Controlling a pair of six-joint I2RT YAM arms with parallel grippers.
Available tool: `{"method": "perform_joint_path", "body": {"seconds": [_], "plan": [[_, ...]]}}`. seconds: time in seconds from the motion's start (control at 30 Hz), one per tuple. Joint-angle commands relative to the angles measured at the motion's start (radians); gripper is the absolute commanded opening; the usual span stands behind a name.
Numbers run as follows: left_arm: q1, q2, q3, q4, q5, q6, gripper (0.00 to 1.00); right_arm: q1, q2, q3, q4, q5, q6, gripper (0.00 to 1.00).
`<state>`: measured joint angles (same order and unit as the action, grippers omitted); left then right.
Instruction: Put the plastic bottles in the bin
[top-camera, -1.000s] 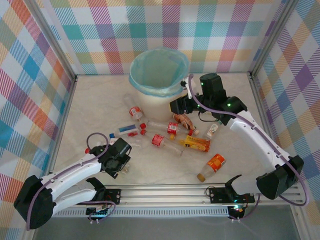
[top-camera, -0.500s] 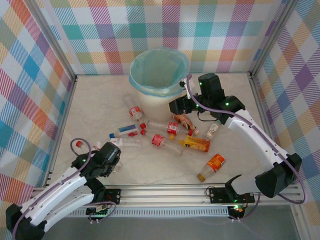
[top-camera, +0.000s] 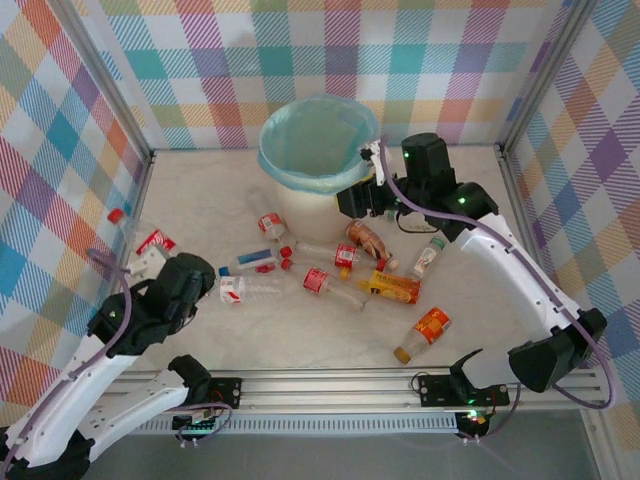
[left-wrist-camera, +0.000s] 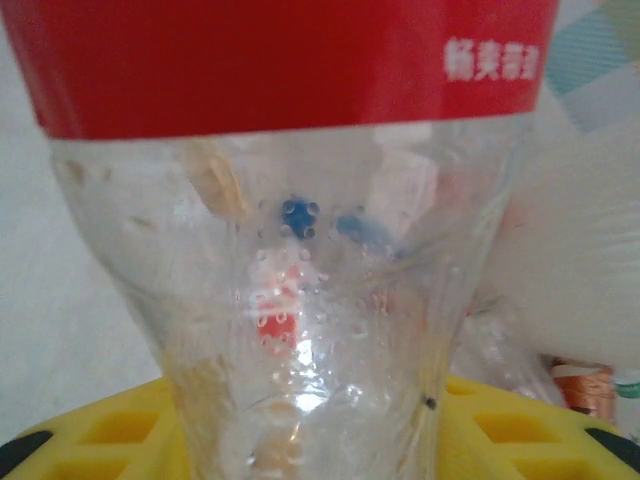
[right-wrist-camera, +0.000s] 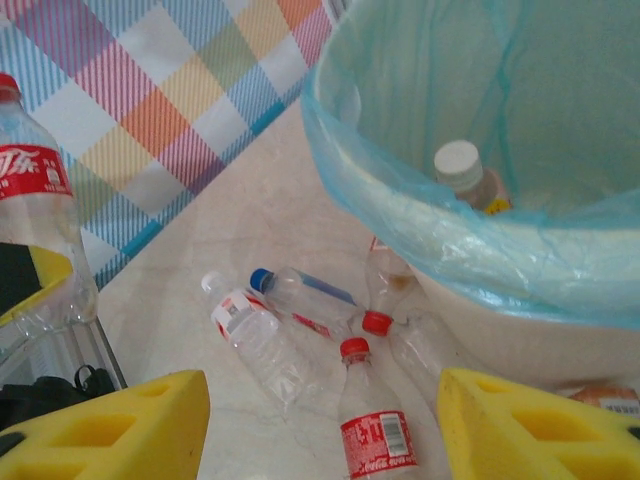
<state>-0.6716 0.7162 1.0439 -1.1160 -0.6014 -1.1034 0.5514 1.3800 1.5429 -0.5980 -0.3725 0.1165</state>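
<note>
Left gripper (top-camera: 155, 262) clenched clear red-labelled plastic bottle (top-camera: 152, 241), seemingly near base; might slip before cream blue-lined bin (top-camera: 300, 210) at 2 o'clock. Right gripper (right-wrist-camera: 322, 425) gaped empty.

Top view: bright, even overhead light, faint soft shadows. Left wrist: clear red-labelled plastic bottle (left-wrist-camera: 300, 300) too close, soft focus, white glare specks at centre. Right wrist: yellow foam pads (right-wrist-camera: 110, 425) blurred at 7 and 5 o'clock; light blue bag-lined round bin (right-wrist-camera: 470, 240) shows sheen at 3 o'clock.
</note>
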Motion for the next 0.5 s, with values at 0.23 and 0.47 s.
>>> {"method": "perform_joint_path", "body": {"seconds": [0.23, 0.47], "plan": [[-0.023, 0.235, 0.265, 0.337, 0.135, 0.725, 0.43, 0.005, -0.029, 0.138, 0.033, -0.102, -0.009, 0.62], [-0.039, 0.272, 0.29, 0.42, 0.502, 1.088, 0.43, 0.005, -0.036, 0.167, 0.121, -0.221, 0.043, 0.61]]}}
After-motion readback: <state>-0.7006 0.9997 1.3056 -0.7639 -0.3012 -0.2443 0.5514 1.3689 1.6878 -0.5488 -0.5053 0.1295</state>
